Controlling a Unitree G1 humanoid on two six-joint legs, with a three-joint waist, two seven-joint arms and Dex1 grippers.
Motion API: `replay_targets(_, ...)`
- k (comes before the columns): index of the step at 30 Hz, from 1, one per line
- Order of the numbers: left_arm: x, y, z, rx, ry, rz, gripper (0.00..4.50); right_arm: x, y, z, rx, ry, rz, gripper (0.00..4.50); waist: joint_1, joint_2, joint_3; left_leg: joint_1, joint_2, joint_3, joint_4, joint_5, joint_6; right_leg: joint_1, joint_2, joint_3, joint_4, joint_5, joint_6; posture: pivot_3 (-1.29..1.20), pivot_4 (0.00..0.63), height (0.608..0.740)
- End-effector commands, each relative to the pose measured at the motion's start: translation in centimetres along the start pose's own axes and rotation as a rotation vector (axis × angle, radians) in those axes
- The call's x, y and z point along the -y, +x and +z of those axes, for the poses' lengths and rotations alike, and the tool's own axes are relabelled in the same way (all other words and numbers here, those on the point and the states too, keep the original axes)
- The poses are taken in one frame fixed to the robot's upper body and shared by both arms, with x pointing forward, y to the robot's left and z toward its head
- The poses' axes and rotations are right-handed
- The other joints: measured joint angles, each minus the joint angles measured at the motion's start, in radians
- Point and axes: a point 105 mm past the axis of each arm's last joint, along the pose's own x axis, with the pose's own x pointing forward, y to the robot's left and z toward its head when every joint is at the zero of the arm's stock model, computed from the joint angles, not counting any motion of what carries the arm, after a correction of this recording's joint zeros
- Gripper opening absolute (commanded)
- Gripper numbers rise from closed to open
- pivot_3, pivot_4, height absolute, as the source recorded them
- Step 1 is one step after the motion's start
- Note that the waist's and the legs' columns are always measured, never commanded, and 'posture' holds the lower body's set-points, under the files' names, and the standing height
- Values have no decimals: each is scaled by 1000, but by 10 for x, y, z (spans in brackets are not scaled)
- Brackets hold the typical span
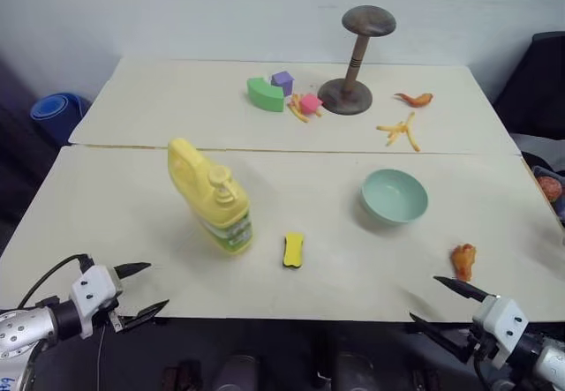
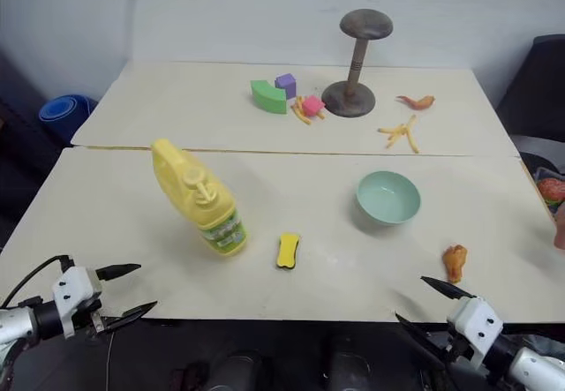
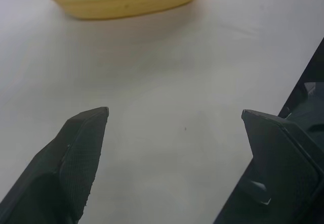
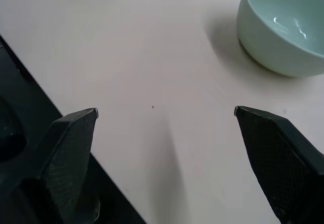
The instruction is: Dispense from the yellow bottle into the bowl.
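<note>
Left eye view gives me two cream-coloured tables (image 1: 106, 223) pushed end to end, the seam between them running across just behind the yellow bottle (image 1: 212, 199). A pale wall closes off the far side, a blue rolled mat (image 1: 58, 109) sits on the floor off the far left corner, and something dark stands past the right edge.

On the near table I see the yellow bottle left of centre, standing upright, pump top facing me. The bowl (image 1: 394, 196) sits to its right, upright and well apart from it. Between them, nearer my edge, lies a small yellow block with a black underside (image 1: 293, 250). A toy chicken drumstick (image 1: 463, 259) rests near the front right edge.

The far table carries a dark brown stand with a round top (image 1: 356, 60), a green arch block (image 1: 265, 94), a purple cube (image 1: 282, 81), a pink block (image 1: 310, 104), toy fries (image 1: 400, 131) and an orange toy shrimp (image 1: 415, 100).

My left gripper (image 1: 139, 289) hangs at the front left edge, fingers spread wide, holding nothing. My right gripper (image 1: 437, 300) sits at the front right edge, equally wide and empty. Bare tabletop lies between each gripper and the bottle and bowl.
</note>
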Motion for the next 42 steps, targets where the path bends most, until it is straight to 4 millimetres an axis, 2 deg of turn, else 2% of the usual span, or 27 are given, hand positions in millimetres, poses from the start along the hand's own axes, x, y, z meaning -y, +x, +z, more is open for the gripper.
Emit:
replay_targets(1,1,0,15,63,3,-6,4477,-1,15,24,76,3,51,4500,-2,0,0,0,0,0,0,0,0,0,0,0,0,0,0,0,150,740)
replay_targets(5,9,7,34,147,-72,-68,4477,-19,55,65,140,78,187,4500,1,1,0,0,1,0,0,3,-6,0,0,1,2,0,-1,0,150,740)
replay_targets(6,13,8,43,197,-118,-121,4477,-27,74,80,163,111,245,4500,2,0,0,0,1,0,0,3,-6,0,0,1,3,0,-1,0,150,740)
replay_targets(8,18,12,51,234,-138,-168,4477,-42,110,98,143,116,344,4500,-3,-2,0,1,1,0,0,3,-6,-1,0,1,3,0,-2,0,150,740)
replay_targets(10,21,17,52,227,-124,-182,4477,-49,135,104,116,82,383,4500,0,-1,0,0,1,0,1,3,-5,-3,0,0,4,0,-3,0,150,740)
replay_targets(13,22,20,55,229,-117,-190,4477,-55,167,104,60,24,422,4500,6,0,0,-1,1,-2,0,4,-9,-4,1,-2,5,-2,-5,0,150,740)
replay_targets(17,23,22,57,238,-109,-181,4477,-59,203,104,-13,-80,444,4500,-3,-4,-2,-4,-1,-2,1,5,-8,-4,2,-3,5,-1,-3,0,150,740)
replay_targets(19,25,22,58,242,-107,-179,4477,-60,215,106,-31,-82,466,4500,-11,-4,-2,-4,-2,0,1,5,-6,-3,2,-3,4,1,-1,0,150,740)
replay_targets(21,26,21,58,246,-109,-173,4477,-58,223,106,-33,-91,488,4500,-19,-4,-1,-3,-2,0,1,5,-6,-2,2,-3,4,1,0,0,150,740)
replay_targets(24,31,21,56,247,-120,-180,4477,-56,226,88,-108,-105,528,4500,-23,-4,-1,-3,-1,0,1,6,-6,-2,2,-4,4,1,0,0,150,740)
replay_targets(27,32,23,56,249,-121,-185,4477,-61,223,71,-165,-83,584,4500,-23,-3,-1,-2,-1,0,1,6,-7,-2,2,-4,5,1,0,0,150,740)
replay_targets(31,30,25,56,258,-117,-178,4477,-72,219,63,-184,-50,644,4500,-24,-4,-2,0,0,0,1,7,-8,-1,2,-3,7,1,0,0,150,740)
replay_targets(33,30,27,55,260,-117,-178,4477,-71,224,65,-152,-61,612,4500,-25,-4,-2,0,0,0,1,7,-9,-1,2,-3,7,1,-1,0,150,740)
replay_targets(35,29,29,55,264,-112,-173,4500,-67,230,70,-108,-55,569,4134,-27,-4,-2,0,0,0,1,7,-9,-1,2,-3,7,1,-1,0,150,740)
replay_targets(38,29,31,55,269,-110,-176,4500,-71,224,67,-120,-66,612,3603,-30,-3,-1,0,0,1,1,7,-10,-2,3,-2,9,1,-1,0,150,740)
replay_targets(40,30,32,55,275,-106,-185,4500,-72,220,68,-103,-62,627,3531,-28,-3,-1,0,1,1,1,7,-10,-2,3,-3,9,1,-1,0,150,740)
replay_targets(42,34,34,59,293,-106,-215,4500,-71,213,87,21,-57,639,3531,-24,-4,-2,0,1,0,1,7,-10,-2,3,-3,8,1,-1,0,150,740)
